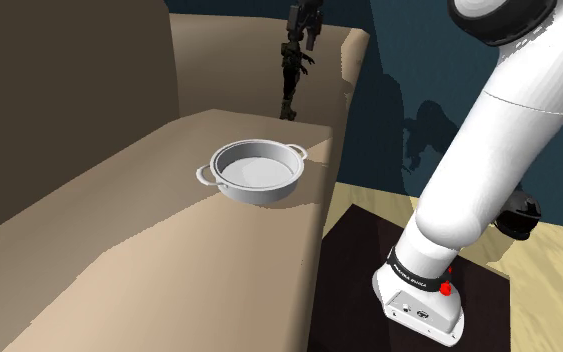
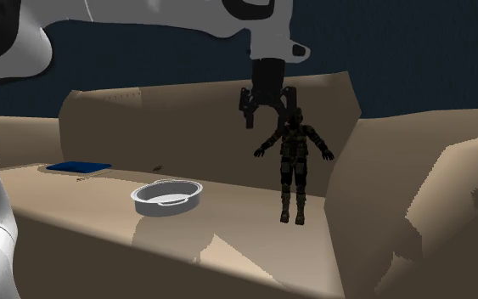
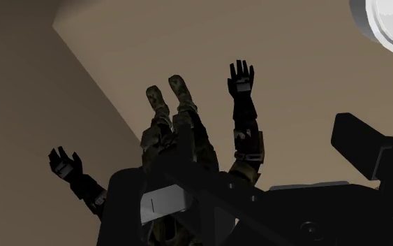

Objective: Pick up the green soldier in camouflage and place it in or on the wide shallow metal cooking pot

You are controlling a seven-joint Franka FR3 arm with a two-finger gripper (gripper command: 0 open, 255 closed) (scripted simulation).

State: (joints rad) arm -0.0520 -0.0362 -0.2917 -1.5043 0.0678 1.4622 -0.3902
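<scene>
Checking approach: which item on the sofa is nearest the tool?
The dark soldier, upright just below the tool; grey pot and blue pad sit farther off.

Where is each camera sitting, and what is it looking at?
Shoulder view: beside the stand, looking down over the couch at the pot and soldier; the white arm shows.
Second exterior view: in front of the couch, facing its backrest; the arm and gripper show over the soldier.
Wrist view: on the hand, looking along the soldier toward its feet; black fingers show.
Shared: all three show the soldier and the pot.
</scene>
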